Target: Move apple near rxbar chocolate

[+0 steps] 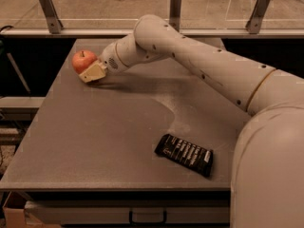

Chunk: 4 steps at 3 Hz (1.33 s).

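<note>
The red apple [83, 60] is at the far left of the grey table [109, 141], in the camera view. My gripper [86, 71] is shut on the apple, with one cream finger [93, 72] across its near side; the other finger is hidden behind the fruit. The apple sits just above the tabletop, with a shadow beneath the gripper. The rxbar chocolate [184, 154], a flat black bar with white lettering, lies near the front right of the table, far from the apple. My white arm [199, 65] reaches from the lower right to the gripper.
A glass railing with metal posts [48, 9] runs along the table's far edge. The table's left edge [45, 103] drops off to dark shelving. A drawer handle [147, 218] shows below the front edge.
</note>
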Each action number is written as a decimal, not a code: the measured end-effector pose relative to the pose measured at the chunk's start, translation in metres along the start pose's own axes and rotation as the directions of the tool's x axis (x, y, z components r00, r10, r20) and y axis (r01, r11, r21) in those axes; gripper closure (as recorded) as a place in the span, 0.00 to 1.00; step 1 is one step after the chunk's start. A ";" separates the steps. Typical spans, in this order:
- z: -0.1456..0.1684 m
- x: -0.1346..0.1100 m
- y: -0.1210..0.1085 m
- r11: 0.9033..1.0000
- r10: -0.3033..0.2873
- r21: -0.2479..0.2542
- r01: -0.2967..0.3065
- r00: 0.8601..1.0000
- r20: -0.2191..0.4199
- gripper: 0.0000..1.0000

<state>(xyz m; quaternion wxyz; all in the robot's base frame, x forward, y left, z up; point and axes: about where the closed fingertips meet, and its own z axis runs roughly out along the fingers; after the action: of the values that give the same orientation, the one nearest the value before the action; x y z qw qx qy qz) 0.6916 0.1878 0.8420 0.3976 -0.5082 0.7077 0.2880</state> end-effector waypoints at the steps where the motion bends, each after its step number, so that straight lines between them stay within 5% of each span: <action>1: -0.050 0.008 0.003 1.000 0.007 0.026 -0.008 1.000 0.027 1.00; 2: -0.102 0.021 0.009 0.998 0.002 0.061 -0.003 1.000 0.026 1.00; 4: -0.169 0.077 0.054 1.000 -0.018 0.010 0.019 0.997 -0.078 1.00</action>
<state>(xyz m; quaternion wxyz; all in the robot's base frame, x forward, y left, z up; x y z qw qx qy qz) 0.5822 0.0299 0.8636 0.3751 -0.5235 0.7193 0.2605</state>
